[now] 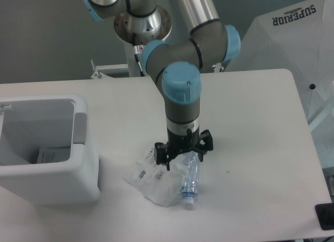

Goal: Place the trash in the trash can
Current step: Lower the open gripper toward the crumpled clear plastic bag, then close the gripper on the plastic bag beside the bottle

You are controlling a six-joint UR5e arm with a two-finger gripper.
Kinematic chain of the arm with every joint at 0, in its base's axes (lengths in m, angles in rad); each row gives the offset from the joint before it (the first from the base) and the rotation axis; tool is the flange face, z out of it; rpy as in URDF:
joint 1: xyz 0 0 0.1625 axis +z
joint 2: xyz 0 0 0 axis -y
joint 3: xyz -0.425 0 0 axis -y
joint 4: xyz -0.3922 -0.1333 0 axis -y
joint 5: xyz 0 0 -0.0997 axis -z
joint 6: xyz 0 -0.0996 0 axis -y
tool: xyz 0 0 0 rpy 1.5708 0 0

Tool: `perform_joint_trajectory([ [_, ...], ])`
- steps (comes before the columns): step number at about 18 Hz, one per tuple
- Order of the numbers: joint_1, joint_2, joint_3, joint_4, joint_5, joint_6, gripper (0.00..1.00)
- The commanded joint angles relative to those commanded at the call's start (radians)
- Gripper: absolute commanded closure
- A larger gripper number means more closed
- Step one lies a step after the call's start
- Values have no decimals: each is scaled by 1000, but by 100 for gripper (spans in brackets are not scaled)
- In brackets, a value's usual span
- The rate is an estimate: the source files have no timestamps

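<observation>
Black two-finger gripper (183, 159): spread wide, holding nothing, straddling slim clear plastic bottle (191, 180) beside clear labelled bag (151, 177); white boxy bin (49, 148) well left.

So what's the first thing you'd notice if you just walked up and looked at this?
The big grey and blue robot arm in the middle, reaching straight down with its black gripper open over a clear plastic bottle on the white table. A crinkly clear bag lies right beside the bottle, touching it. On the left stands a white trash can with something white already inside.
</observation>
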Motion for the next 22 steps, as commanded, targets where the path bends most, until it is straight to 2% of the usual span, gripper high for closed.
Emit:
perform_joint_trajectory([
  [7,-9,-37,0,0,6,-57,0],
  [22,-32,-51,-18,6,29,-55,0],
])
